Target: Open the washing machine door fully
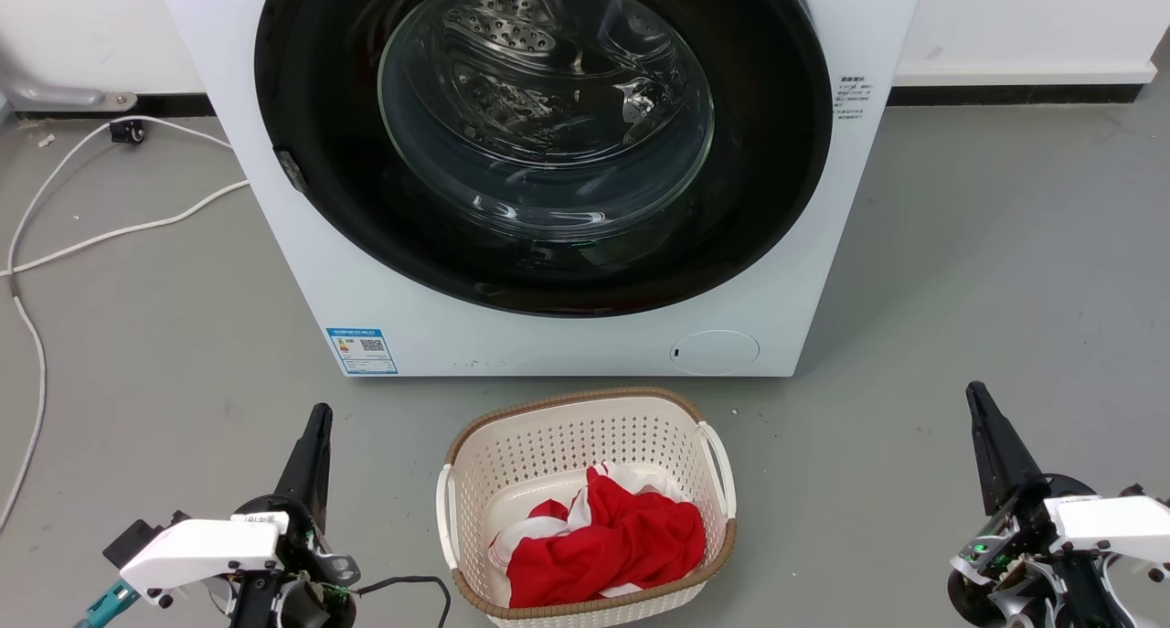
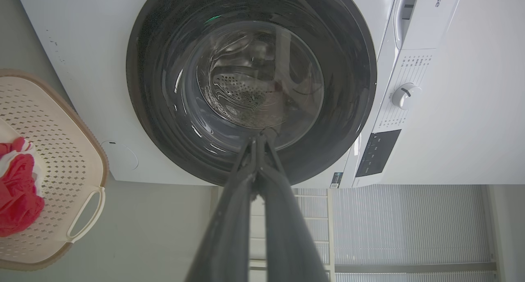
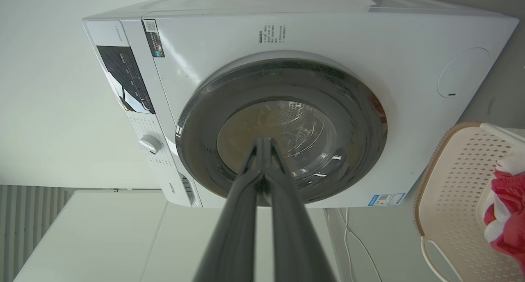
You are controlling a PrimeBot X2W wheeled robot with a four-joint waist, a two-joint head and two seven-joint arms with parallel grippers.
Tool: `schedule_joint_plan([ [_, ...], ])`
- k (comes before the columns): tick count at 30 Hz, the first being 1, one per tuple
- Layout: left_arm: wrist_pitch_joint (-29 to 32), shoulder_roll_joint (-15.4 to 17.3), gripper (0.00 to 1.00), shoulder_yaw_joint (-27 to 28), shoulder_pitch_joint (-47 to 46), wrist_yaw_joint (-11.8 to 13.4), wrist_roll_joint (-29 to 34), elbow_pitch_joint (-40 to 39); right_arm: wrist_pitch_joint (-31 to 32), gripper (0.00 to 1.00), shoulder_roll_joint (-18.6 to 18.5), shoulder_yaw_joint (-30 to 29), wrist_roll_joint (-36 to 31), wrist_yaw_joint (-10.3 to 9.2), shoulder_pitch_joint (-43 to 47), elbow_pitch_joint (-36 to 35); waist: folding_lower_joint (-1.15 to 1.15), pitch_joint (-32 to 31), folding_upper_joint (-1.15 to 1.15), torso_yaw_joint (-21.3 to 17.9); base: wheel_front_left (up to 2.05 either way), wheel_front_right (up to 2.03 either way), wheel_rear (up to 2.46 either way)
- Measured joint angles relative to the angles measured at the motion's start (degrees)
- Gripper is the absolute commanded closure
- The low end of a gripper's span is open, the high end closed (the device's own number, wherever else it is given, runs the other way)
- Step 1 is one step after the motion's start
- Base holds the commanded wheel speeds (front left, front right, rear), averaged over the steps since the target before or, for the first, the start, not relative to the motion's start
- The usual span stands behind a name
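Head view: the washing machine door point(image 1: 544, 134) sits shut, flush with the front of the washing machine point(image 1: 274, 271), its glass bowl facing the robot squarely. A cream basket point(image 1: 576, 398) holding red-and-white cloth point(image 1: 608, 541) stands on the floor just before the machine, between the arms. Left gripper point(image 1: 319, 415) and right gripper point(image 1: 976, 392) hang low, well apart from the door, fingers pressed together. A white cable point(image 1: 110, 235) lies at left.

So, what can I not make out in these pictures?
Head view: the top of the washing machine door is cut off by the upper edge.
Head view: the print on the blue sticker is too small.
Head view: the red cloth hides part of the floor of the basket.
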Motion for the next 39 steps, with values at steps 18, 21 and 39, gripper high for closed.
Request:
schedule_joint_plan([
  [18,-0.2,-0.6,0.00,-0.3,1.9,0.1,0.0,2.0,-0.1,0.00,0.3,0.0,-0.2,-0.01,2.1,1.7,0.00,0.0,0.00,0.0,0.00,0.00,0.00],
  [21,-1.2,-0.6,0.00,-1.2,1.9,0.1,0.0,1.8,-0.9,0.00,0.4,0.4,-0.3,-0.01,2.3,1.4,0.00,0.0,0.00,0.0,0.00,0.00,0.00],
  [39,-5.8,-0.6,0.00,-2.2,0.8,0.1,14.7,-3.9,-5.6,0.00,0.4,0.5,-17.8,-0.01,2.6,-5.2,0.00,0.3,0.00,-0.2,0.00,0.00,0.00],
])
